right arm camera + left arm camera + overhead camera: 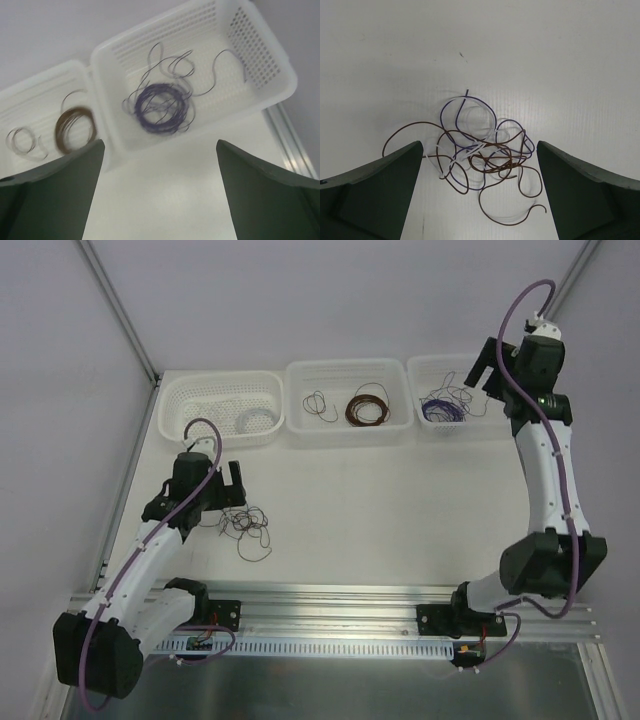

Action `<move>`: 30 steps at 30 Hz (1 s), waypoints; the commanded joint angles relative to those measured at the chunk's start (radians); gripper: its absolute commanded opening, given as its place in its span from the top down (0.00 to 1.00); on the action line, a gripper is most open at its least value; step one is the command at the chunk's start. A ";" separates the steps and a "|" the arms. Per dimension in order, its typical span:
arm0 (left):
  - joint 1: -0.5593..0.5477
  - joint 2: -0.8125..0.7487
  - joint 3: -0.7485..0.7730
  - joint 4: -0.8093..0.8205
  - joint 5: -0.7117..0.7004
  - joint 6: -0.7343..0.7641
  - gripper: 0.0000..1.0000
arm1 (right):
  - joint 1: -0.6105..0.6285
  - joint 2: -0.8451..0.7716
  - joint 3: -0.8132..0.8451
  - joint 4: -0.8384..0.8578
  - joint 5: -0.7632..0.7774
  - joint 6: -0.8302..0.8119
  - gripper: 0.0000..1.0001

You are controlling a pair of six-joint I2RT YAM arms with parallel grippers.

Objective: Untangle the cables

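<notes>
Cables (pixel 480 150) lay tangled on the bench (pixel 545 50) just before the spread left hand (pixel 479 147), which likely needed to pinch one loose brown end (pixel 543 210) alone; the spread right hand (pixel 160 145) hung well apart.

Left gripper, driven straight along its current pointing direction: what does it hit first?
Most likely the tangle of thin purple, brown and pale wires on the white table, centred ahead of the open left gripper; depth is unclear.
</notes>
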State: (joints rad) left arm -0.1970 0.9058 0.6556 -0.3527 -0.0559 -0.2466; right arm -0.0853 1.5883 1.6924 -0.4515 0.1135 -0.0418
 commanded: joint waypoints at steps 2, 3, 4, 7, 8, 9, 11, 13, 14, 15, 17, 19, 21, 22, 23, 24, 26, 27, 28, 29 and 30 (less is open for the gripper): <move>-0.004 0.036 0.018 -0.052 0.037 -0.046 0.01 | 0.065 -0.264 -0.222 -0.042 -0.170 0.117 0.01; -0.004 0.044 0.018 -0.057 0.045 -0.057 0.01 | 0.077 -0.308 -0.267 -0.042 -0.201 0.131 0.00; -0.004 0.062 0.019 -0.058 0.053 -0.083 0.01 | 0.108 -0.379 -0.354 -0.047 -0.210 0.138 0.01; -0.004 0.108 0.021 -0.068 0.117 -0.150 0.03 | 0.197 -0.479 -0.498 -0.058 -0.230 0.160 0.00; -0.004 0.122 0.024 -0.068 0.125 -0.170 0.04 | 0.220 -0.537 -0.534 -0.064 -0.239 0.161 0.00; -0.004 0.136 0.021 -0.068 0.137 -0.192 0.06 | 0.245 -0.559 -0.562 -0.068 -0.253 0.164 0.00; -0.005 0.188 0.022 -0.065 0.145 -0.252 0.09 | 0.321 -0.628 -0.643 -0.076 -0.258 0.183 0.00; -0.016 0.255 0.030 -0.058 0.145 -0.290 0.14 | 0.393 -0.668 -0.695 -0.075 -0.259 0.209 0.00; -0.036 0.278 0.039 -0.052 0.145 -0.299 0.16 | 0.415 -0.700 -0.738 -0.067 -0.259 0.220 0.00; -0.051 0.330 0.041 -0.045 0.145 -0.310 0.18 | 0.438 -0.712 -0.763 -0.062 -0.261 0.227 0.00; -0.111 0.381 0.058 -0.022 0.134 -0.339 0.25 | 0.507 -0.735 -0.796 -0.056 -0.250 0.252 0.00; -0.162 0.445 0.073 -0.009 0.119 -0.370 0.39 | 0.571 -0.760 -0.838 -0.055 -0.223 0.258 0.00; -0.255 0.481 0.105 0.024 0.117 -0.382 0.49 | 0.617 -0.774 -0.867 -0.055 -0.195 0.264 0.00; -0.286 0.492 0.117 0.038 0.114 -0.384 0.54 | 0.628 -0.777 -0.878 -0.047 -0.190 0.269 0.00; -0.315 0.505 0.149 0.058 0.116 -0.381 0.63 | 0.636 -0.780 -0.889 -0.043 -0.187 0.272 0.00; -0.379 0.534 0.170 0.067 0.120 -0.372 0.67 | 0.648 -0.781 -0.911 -0.033 -0.187 0.279 0.00; -0.441 0.568 0.226 0.089 0.140 -0.346 0.76 | 0.659 -0.781 -0.931 -0.004 -0.201 0.287 0.00; -0.499 0.596 0.245 0.092 0.145 -0.309 0.79 | 0.670 -0.778 -0.948 0.005 -0.204 0.296 0.00; -0.533 0.605 0.262 0.093 0.151 -0.289 0.81 | 0.676 -0.774 -0.956 0.023 -0.209 0.299 0.00; -0.559 0.611 0.292 0.096 0.149 -0.269 0.83 | 0.680 -0.772 -0.964 0.033 -0.216 0.303 0.01; -0.609 0.614 0.303 0.098 0.146 -0.231 0.83 | 0.693 -0.772 -0.970 0.037 -0.216 0.307 0.01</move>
State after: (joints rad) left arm -0.7238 1.5116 0.8978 -0.2882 0.0635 -0.5594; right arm 0.5842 0.8204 0.7326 -0.4862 -0.0986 0.2283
